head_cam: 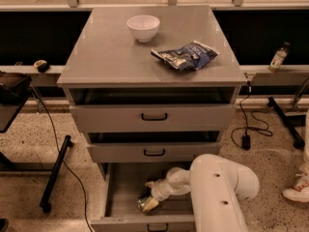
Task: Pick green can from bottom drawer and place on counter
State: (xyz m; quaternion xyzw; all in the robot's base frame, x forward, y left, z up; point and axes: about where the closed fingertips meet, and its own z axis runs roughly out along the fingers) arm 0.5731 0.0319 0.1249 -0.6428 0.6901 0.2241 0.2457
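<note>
Gripper (149, 195) sits low inside the pulled-out bottom drawer (119, 187) because the green can (143, 203) lies right at its tip, on the drawer floor. I cannot tell whether it has closed on the can or only touches it. Well above it is the counter (106, 57), where I judge the open stretch beside the bowl (143, 27) and snack bag (186, 56) suits the drop.

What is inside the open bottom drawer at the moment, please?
Inside the bottom drawer the green can shows, with the end effector right at it. The white arm covers the drawer's right side, so that part cannot be seen.
</note>
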